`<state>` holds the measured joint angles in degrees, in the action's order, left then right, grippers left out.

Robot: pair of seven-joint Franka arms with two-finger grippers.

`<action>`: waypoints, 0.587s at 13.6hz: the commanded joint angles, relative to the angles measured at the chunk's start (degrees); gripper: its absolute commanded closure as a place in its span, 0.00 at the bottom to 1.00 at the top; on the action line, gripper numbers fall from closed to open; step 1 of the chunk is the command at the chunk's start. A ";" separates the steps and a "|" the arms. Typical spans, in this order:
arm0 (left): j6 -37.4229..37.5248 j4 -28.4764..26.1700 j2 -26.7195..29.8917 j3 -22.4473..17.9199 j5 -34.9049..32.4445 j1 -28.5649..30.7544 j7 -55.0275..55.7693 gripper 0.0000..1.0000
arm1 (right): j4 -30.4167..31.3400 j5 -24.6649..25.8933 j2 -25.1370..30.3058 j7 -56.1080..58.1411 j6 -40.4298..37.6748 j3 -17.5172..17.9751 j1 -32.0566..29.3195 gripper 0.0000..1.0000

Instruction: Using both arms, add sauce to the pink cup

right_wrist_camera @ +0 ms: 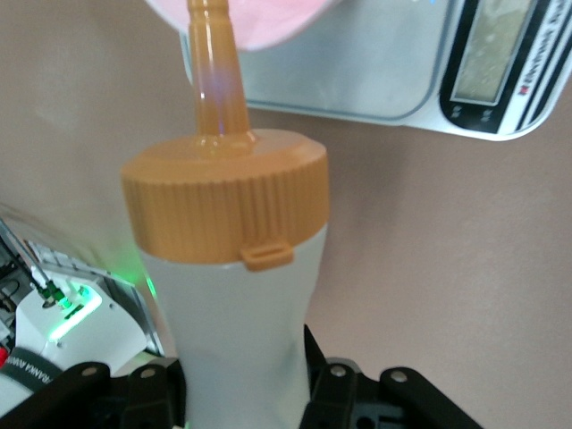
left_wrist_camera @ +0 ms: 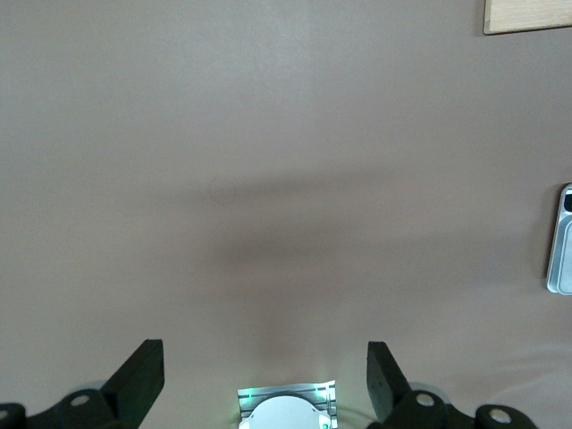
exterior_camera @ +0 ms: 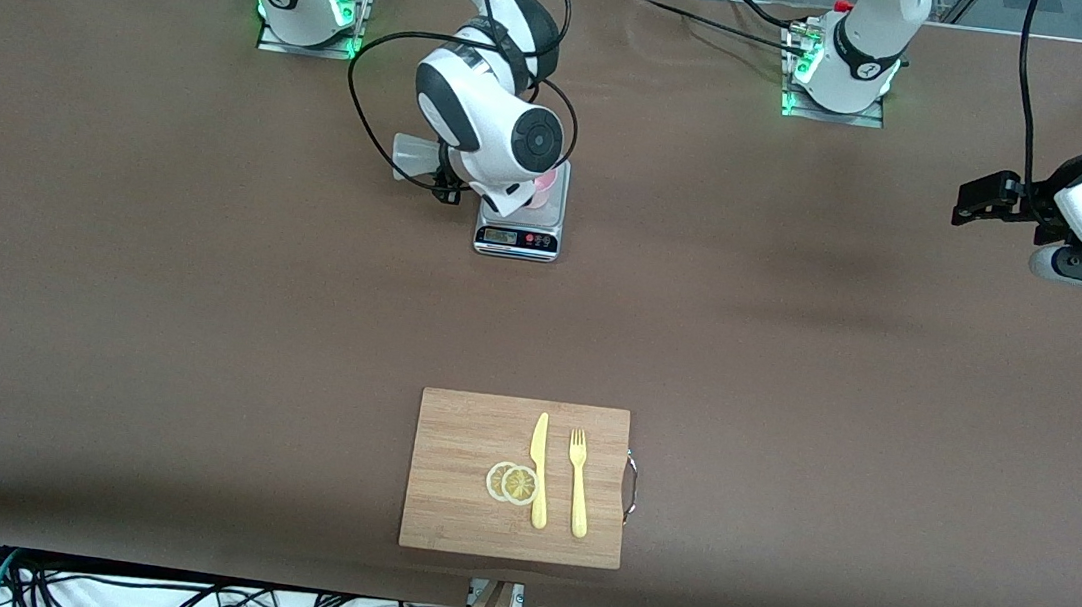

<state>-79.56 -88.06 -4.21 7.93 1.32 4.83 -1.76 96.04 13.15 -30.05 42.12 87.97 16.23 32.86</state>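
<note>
Sauce bottle clamped in the right claw, whitish translucent body pinched between the two black fingers, orange ribbed cap and long orange nozzle tipped toward the pink cup. Nozzle tip level with the cup's rim in the right wrist view; whether touching it, impossible to tell.

Nearest the front camera: bamboo cutting board with a metal handle at the edge toward the left arm's end of the surface. On the board: two overlapping lemon slices, a yellow plastic knife just beside them, a yellow plastic fork beside the knife, both lying lengthwise, apart from each other.

Farther from the camera, well apart from the board: grey kitchen scale, display and red buttons on the edge facing the camera. Display digits unreadable; printed lettering beside the screen visible in the right wrist view, too blurred to read. Pink cup upright on the scale platform, mostly hidden by the right arm's wrist in the front view. Bottle base jutting out beside the scale toward the right arm's end, bottle lying nearly level above the brown surface.

Left claw waiting up in the air over the left arm's end of the surface, black fingers spread wide apart, holding nothing; corner of the scale and corner of the board at the margins of its wrist view.
</note>
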 commanded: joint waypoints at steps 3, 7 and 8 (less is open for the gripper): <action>1.52 2.10 -0.89 -0.02 -1.76 -0.26 -1.31 0.00 | -1.47 2.23 -0.09 -1.07 -2.80 1.70 0.01 0.97; 1.52 2.10 -0.89 -0.11 -1.67 -0.26 -1.31 0.00 | -2.87 3.20 -0.71 -0.99 -3.42 2.14 0.02 0.97; 1.52 2.10 -0.89 -0.11 -1.67 -0.26 -1.31 0.00 | -2.87 2.94 -0.71 -0.64 -2.81 2.14 -0.68 0.97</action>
<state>-79.56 -88.06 -4.21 7.93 1.32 4.83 -1.76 94.77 15.22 -30.38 41.86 86.50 17.48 32.99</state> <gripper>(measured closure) 0.000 0.661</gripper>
